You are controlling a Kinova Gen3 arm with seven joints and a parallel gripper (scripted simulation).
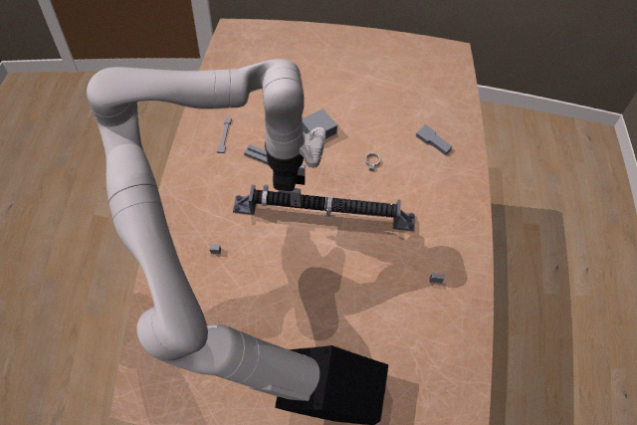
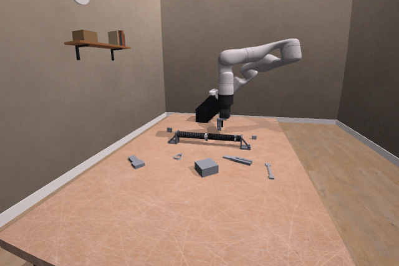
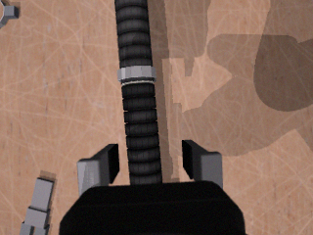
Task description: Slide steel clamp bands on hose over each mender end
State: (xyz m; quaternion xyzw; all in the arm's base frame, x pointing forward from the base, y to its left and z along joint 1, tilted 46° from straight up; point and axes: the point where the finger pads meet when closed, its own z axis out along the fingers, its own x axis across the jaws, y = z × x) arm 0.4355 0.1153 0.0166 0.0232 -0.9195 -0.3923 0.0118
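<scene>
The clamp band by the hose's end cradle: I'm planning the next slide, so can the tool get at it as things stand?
Probably yes: that band sits exposed on the hose, nothing above it, and the open tool hangs close beside it, straddling the hose.

The wide-open tool (image 3: pixel 150 159) straddles the hose (image 3: pixel 138 105) with gaps either side; a steel band (image 3: pixel 137 74) rings the hose at twelve o'clock.
</scene>
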